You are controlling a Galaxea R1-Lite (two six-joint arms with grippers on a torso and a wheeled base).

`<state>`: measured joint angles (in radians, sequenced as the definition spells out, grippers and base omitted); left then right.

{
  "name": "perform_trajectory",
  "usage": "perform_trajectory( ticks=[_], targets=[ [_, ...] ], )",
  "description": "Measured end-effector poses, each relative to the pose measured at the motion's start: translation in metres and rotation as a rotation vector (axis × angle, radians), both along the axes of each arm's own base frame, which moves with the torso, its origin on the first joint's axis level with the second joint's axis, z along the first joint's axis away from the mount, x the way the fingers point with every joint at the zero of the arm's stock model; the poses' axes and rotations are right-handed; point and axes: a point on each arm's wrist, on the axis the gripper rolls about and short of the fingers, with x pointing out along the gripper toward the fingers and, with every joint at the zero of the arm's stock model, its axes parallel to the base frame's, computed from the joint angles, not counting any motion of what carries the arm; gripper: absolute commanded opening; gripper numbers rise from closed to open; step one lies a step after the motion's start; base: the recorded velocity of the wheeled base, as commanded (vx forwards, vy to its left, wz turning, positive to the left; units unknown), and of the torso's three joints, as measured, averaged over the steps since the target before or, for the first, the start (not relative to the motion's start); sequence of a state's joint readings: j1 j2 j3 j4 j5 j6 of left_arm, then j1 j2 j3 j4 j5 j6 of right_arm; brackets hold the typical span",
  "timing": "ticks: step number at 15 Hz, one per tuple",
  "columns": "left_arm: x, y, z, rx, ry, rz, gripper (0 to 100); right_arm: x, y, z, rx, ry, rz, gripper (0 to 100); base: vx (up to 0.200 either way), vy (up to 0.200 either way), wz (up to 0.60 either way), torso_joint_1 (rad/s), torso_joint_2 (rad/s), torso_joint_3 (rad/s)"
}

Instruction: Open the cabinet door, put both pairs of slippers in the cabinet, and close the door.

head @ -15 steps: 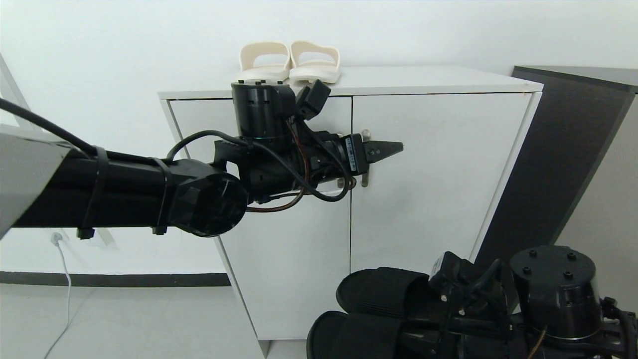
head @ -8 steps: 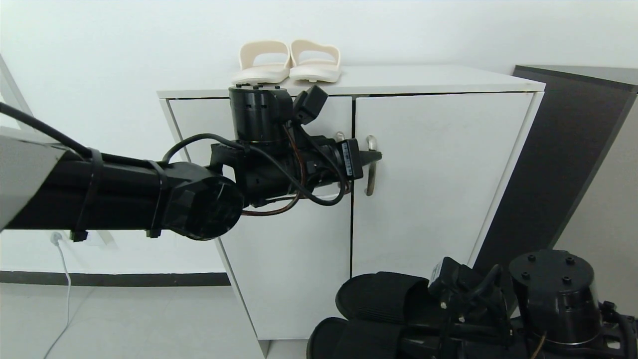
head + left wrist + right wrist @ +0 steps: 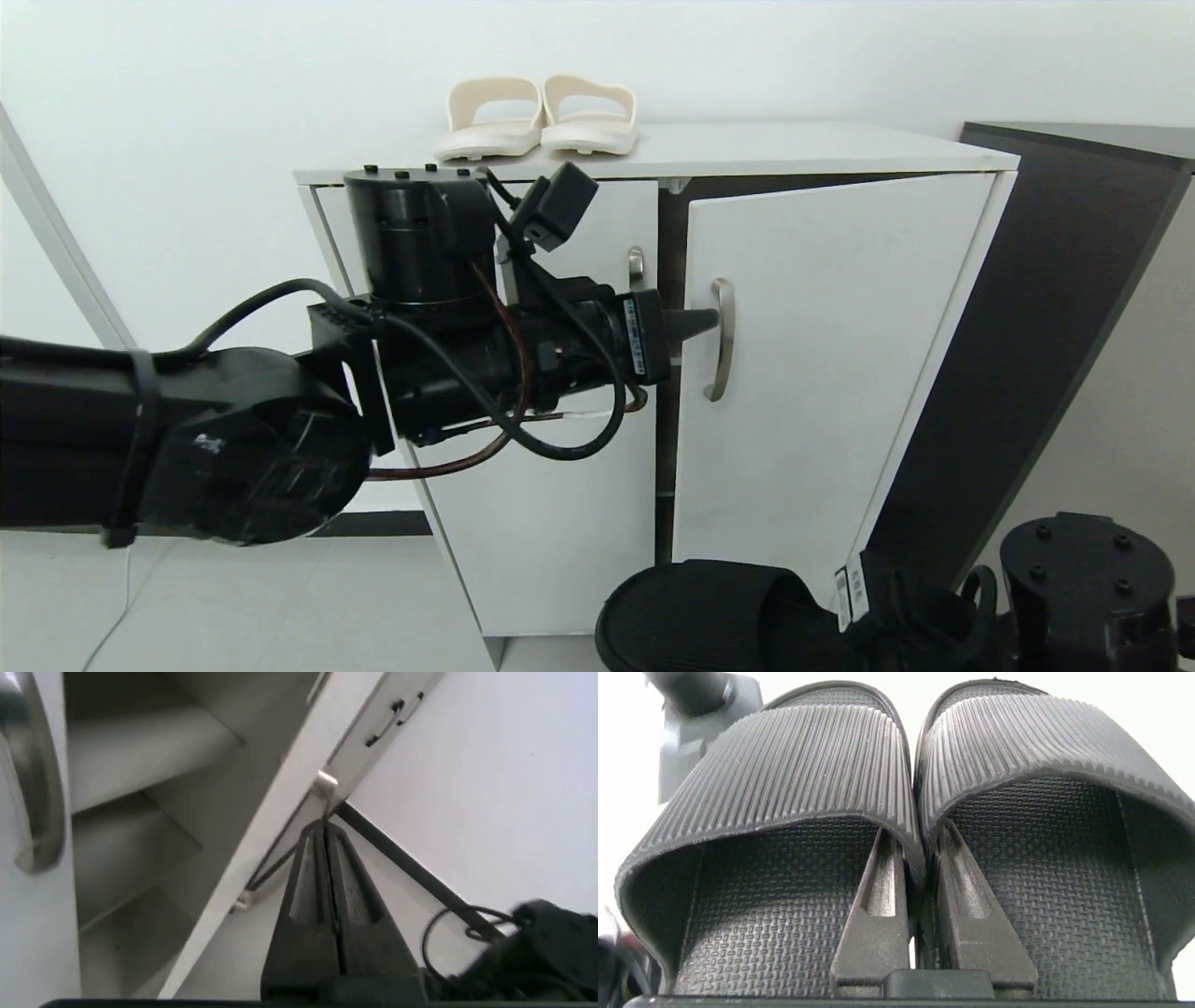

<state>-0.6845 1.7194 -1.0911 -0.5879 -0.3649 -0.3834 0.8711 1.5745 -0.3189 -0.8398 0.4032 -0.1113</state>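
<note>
Head view: there is one white cabinet [image 3: 794, 145] with two doors and two silver handles. There are two pairs of slippers, so four slippers in all.

On the left, the left gripper [image 3: 702, 321] sticks out in front of the cabinet. Its two fingers are pressed tight together with nothing between them, as the left wrist view [image 3: 325, 835] shows too. Its tip is right at the handle [image 3: 721, 341] of the right door. I cannot tell if it touches.

The left door [image 3: 541, 523] is closed, and its small handle [image 3: 636, 266] is near its right edge. On top of the cabinet, above this door, sits the cream pair of slippers [image 3: 540, 117]. They lie side by side, touching, with open toes and smooth wide straps.

Next comes a dark gap [image 3: 665, 373], because the right door [image 3: 822, 355] is open a little. The left wrist view looks in at white shelves [image 3: 140, 742].

Right of the cabinet stands a dark grey panel [image 3: 1036, 308].

At the bottom right, low in front of the cabinet, is the black pair of slippers [image 3: 709, 611]. In the right wrist view the right gripper [image 3: 915, 835] holds them both. One finger is inside each slipper, and the two inner sides are pinched between the fingers. The black slippers have ribbed straps and bumpy soles.
</note>
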Motion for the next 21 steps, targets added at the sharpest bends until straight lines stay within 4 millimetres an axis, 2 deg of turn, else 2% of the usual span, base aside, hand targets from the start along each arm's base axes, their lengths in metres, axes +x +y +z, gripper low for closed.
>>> perform_trajectory(
  ticks=[3,5,8,13,18,21],
  targets=[
    [-0.018,0.011,0.003,-0.011,-0.008,-0.009,0,-0.003,-0.003,-0.004,-0.012,0.005,0.02,0,0.0,0.0,0.0,0.0,0.0,0.0],
    [-0.017,0.018,0.006,-0.033,-0.02,0.014,0,-0.003,-0.003,-0.005,-0.015,0.005,0.019,0,0.0,0.0,0.0,0.0,0.0,0.0],
    [-0.001,0.023,0.008,-0.09,-0.04,0.052,0,-0.003,-0.004,-0.005,-0.017,0.007,0.019,0,0.0,0.0,0.0,0.0,0.0,0.0],
    [0.03,0.01,0.006,-0.115,-0.062,0.076,0,-0.003,-0.003,-0.006,-0.02,0.009,0.018,0,0.0,0.0,0.0,0.0,0.0,0.0],
    [0.048,-0.003,-0.005,-0.099,-0.043,0.074,0,-0.005,-0.003,-0.008,-0.026,0.014,0.026,0,0.0,0.0,0.0,0.0,0.0,0.0],
    [0.054,-0.008,-0.011,-0.094,-0.037,0.074,0,-0.008,-0.002,-0.009,-0.031,0.018,0.039,0,-0.2,0.0,0.0,0.005,0.0,0.004]
  ],
)
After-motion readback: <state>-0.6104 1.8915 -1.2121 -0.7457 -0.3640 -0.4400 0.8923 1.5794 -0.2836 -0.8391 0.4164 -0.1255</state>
